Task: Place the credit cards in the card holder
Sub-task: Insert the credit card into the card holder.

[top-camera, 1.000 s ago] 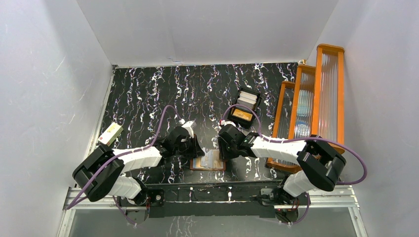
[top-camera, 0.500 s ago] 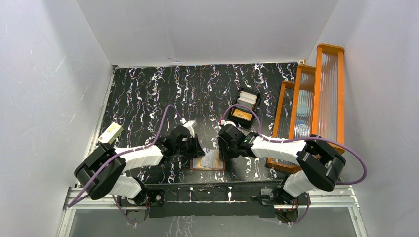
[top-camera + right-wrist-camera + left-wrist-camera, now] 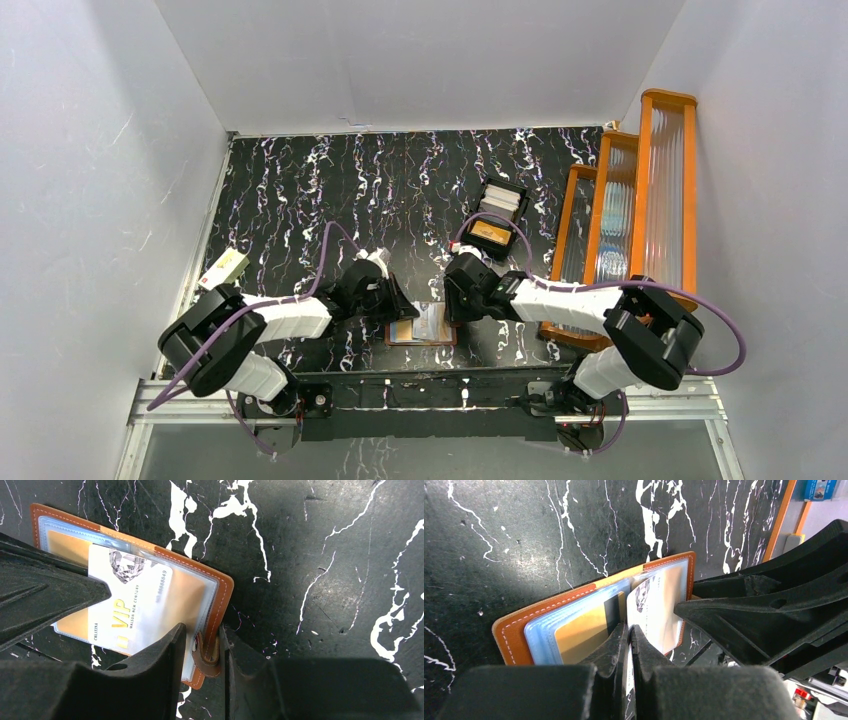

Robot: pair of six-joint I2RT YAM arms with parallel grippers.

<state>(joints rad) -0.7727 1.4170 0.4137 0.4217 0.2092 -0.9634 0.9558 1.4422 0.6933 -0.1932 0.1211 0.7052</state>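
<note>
Left pincer (image 3: pixel 629 630): jaws together, clamped on the near edge of a white card (image 3: pixel 130 600). The card's far end lies over the right clear pocket of the open card holder (image 3: pixel 511 630); cannot tell if its lead edge is under the plastic. Right pincer (image 3: pixel 201 628): jaws a narrow gap apart, astride the holder's outer edge at the small strap tab, one finger on top of the clear pocket and the other on the outside. Left arm (image 3: pixel 285 318) comes from its base at 7 o'clock, elbow out toward 8, forearm reaching in to centre with the wrist pitched down. Right arm (image 3: pixel 565 298) comes from 5 o'clock, elbow at 4, forearm running toward 9. The two pincers face each other across the holder. White card reads "VIP" in gold with small "MAISON NEW CENTURY" under it, plus a diamond picture; the number string is too faint to read. Holder is reddish-brown with white stitching, lying open at 6 o'clock on the counter (image 3: pixel 300 180) near the edge, with a gold card (image 3: pixel 579 635) in its left pocket. Black tray (image 3: pixel 510 186) sits at 1 o'clock from the holder, well apart: stack of white cards (image 3: pixel 502 200) in the far compartment, orange card (image 3: pixel 488 232) in the near one. Cream box (image 3: pixel 224 269) sits at the 9 o'clock edge. Orange-framed ribbed racks (image 3: pixel 612 230) stand along the 3 o'clock side.
</note>
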